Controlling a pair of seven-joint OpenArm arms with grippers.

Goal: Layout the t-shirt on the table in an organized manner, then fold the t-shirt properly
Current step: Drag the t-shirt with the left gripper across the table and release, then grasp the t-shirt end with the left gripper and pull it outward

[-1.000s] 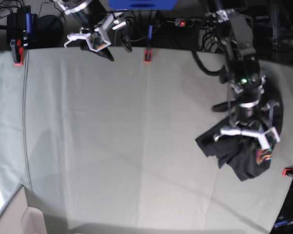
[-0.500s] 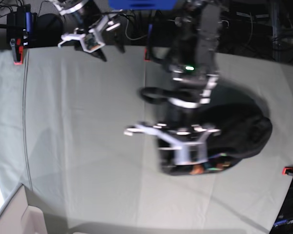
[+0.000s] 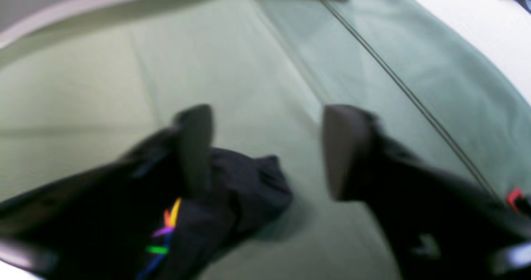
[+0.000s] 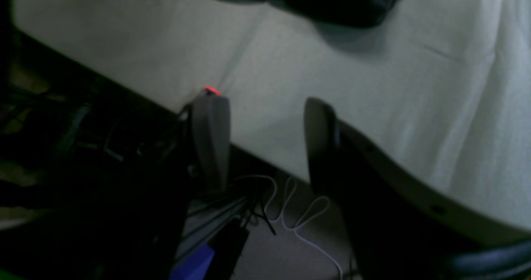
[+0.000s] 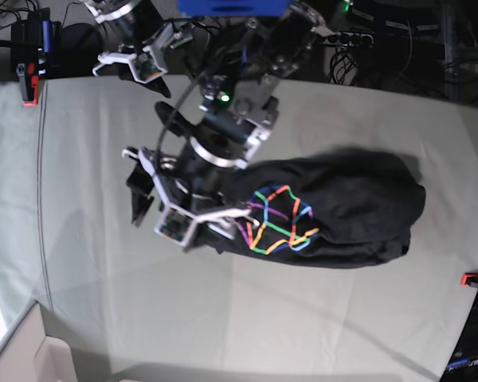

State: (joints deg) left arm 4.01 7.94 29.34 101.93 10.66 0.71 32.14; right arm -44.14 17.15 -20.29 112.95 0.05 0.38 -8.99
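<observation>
- Left wrist view: left gripper (image 3: 265,151) had its jaws wide apart with an end of the t-shirt and some table (image 3: 249,64) cloth showing between them. The t-shirt (image 3: 232,193) lay bunched by the one finger, rainbow print lines showing low in the frame. Blurry, so contact with that finger was hard to judge; nothing was clamped.
- Right wrist view: right gripper (image 4: 261,143) had its jaws apart and empty, hanging over the table's (image 4: 373,85) far edge with cables on the floor below. A dark fold of the t-shirt (image 4: 344,2) sat at the top of the frame, well apart from it.
- Base view: the t-shirt (image 5: 342,211) lay as a crumpled elongated heap, centre-right on the table (image 5: 103,263), with the print facing up. The left gripper (image 5: 183,211) sat at the heap's print end and the right gripper (image 5: 139,60) was parked at the far edge.
- Judged step: still laying out; the shirt was on the table but not spread.
- Next move probably called for both grippers to pick opposite edges or corners and pull the cloth flat before any fold.
</observation>
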